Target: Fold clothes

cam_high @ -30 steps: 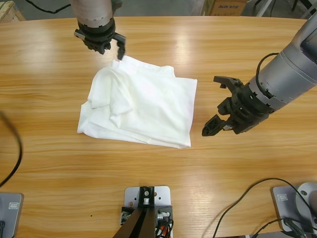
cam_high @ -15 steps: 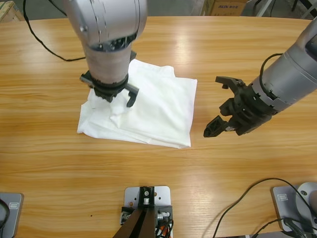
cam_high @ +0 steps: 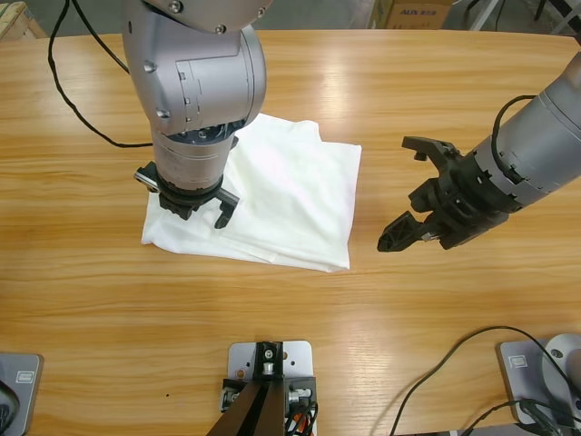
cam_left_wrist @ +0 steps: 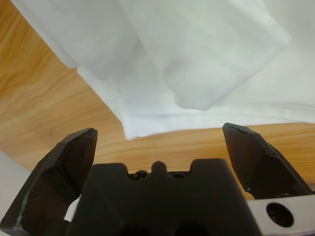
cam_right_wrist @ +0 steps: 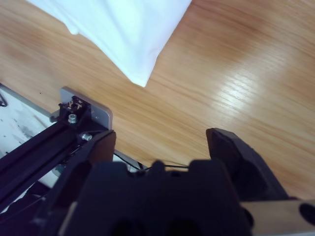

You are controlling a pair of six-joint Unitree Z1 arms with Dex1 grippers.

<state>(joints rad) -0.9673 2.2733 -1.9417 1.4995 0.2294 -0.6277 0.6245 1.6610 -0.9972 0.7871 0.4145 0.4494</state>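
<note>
Hovering left claw (cam_high: 186,204) over T-shirt (cam_high: 290,195)

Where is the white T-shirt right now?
In the high view the T-shirt lies partly folded on the wooden table, left of the middle, under the open left gripper. The open right gripper hovers beside its right edge.

You see the shirt (cam_high: 290,195) lying folded on the worktop (cam_high: 408,91), a bit left of the middle. Your left tool (cam_high: 186,202) hangs over the shirt's near left part, by its edge. Your right tool (cam_high: 419,195) is over bare worktop, to the right of the shirt and apart from it.
</note>
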